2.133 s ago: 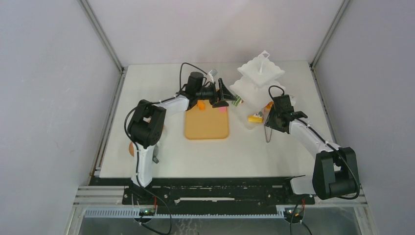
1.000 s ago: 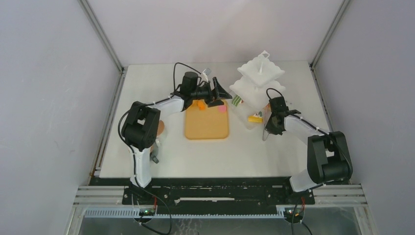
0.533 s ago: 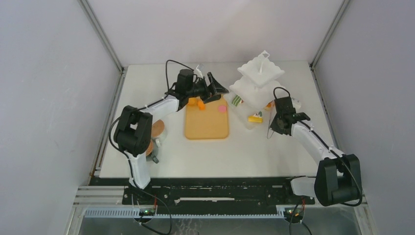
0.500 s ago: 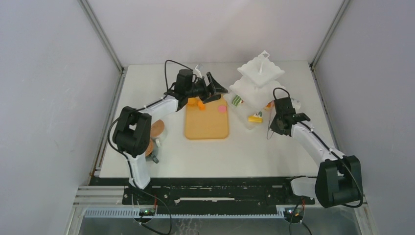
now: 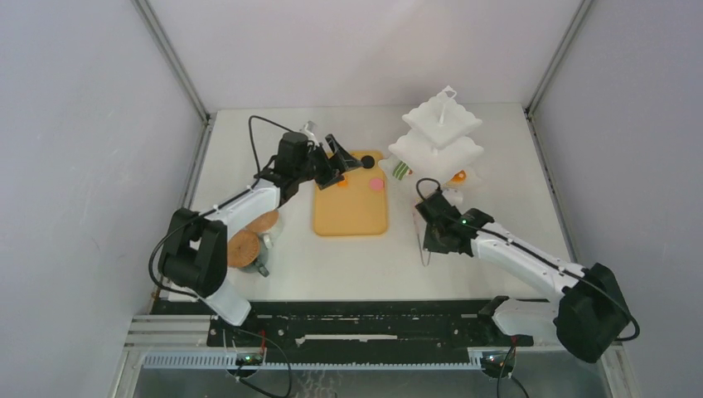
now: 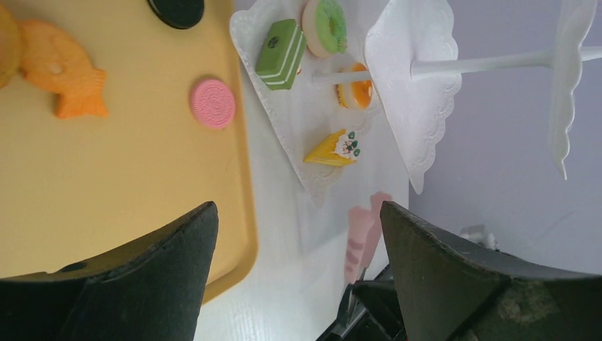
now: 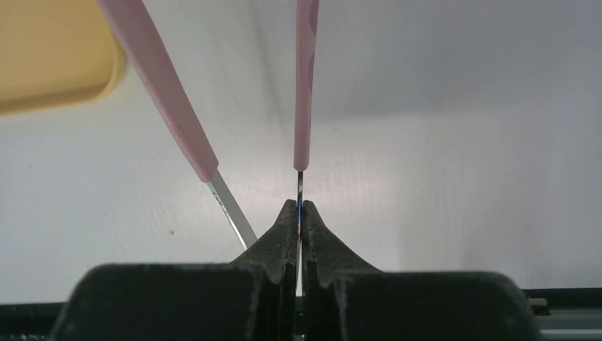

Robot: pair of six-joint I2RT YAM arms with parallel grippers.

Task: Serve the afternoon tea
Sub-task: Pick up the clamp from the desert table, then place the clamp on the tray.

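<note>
Pastries: pink round [image 6: 213, 103] and black round [image 6: 176, 7] are lying on the tan board [image 6: 106, 185]; green donut [image 6: 325, 25], orange tart [image 6: 353, 87] and yellow wedge [image 6: 334, 149] are sitting on the white stand's lowest tier [image 6: 284, 106]. Left fingers [image 6: 142, 270] are hanging spread above the board. Right fingers [image 7: 284, 234] are pinching one arm of the pink tongs [image 7: 307, 71] over the desk [image 7: 426, 199].

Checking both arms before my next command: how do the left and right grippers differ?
The left gripper is open and empty; the right gripper is shut on one blade of the pink tongs. The left gripper hangs by the tan board's far left corner; the right gripper is over table beside it. Both are black.
</note>
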